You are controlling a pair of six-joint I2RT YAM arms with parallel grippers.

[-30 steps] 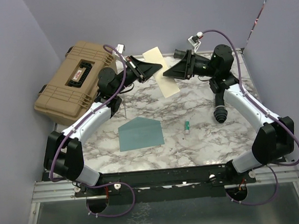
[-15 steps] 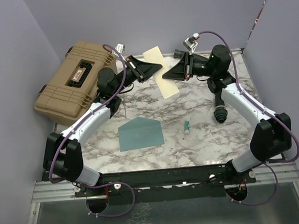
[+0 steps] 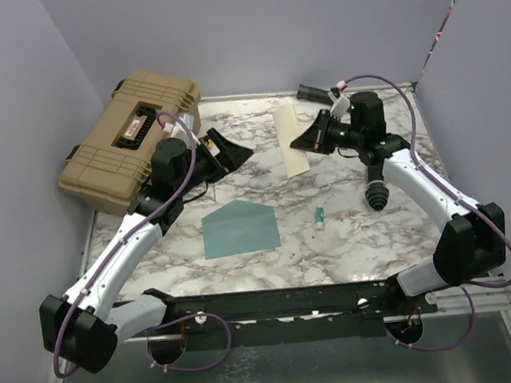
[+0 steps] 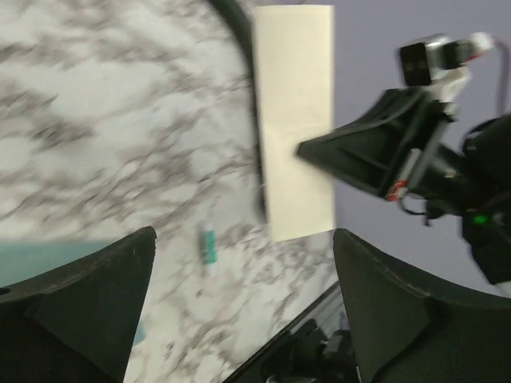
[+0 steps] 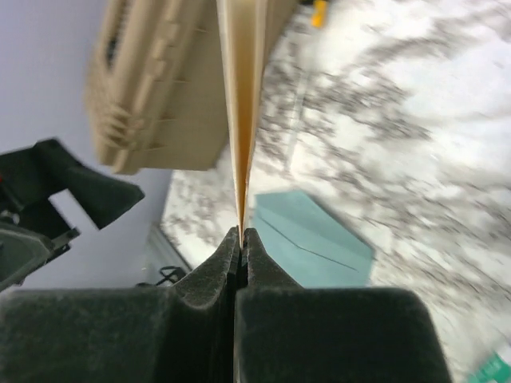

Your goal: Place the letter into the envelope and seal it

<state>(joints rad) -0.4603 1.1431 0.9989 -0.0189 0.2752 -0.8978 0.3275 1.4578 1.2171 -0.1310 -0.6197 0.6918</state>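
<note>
The tan letter (image 3: 291, 139) hangs above the back of the table, pinched at its right edge by my right gripper (image 3: 303, 142), which is shut on it. In the right wrist view the letter (image 5: 239, 96) shows edge-on, rising from the closed right gripper (image 5: 241, 233). My left gripper (image 3: 233, 153) is open and empty, left of the letter and apart from it. The left wrist view shows its open gripper (image 4: 243, 239) facing the letter (image 4: 295, 120) and the right gripper (image 4: 303, 148). The teal envelope (image 3: 240, 228) lies flat at the table's near centre, flap open and pointing away; it also shows as envelope (image 5: 315, 243).
A tan hard case (image 3: 129, 139) sits at the back left. A small green-and-white tube (image 3: 320, 215) lies right of the envelope. A black ribbed object (image 3: 377, 196) stands under the right arm. Purple walls close in the sides and back.
My left gripper opened, let go of the letter and drew back to the left. My right gripper shut on the letter and now holds it alone, shifted slightly right.
</note>
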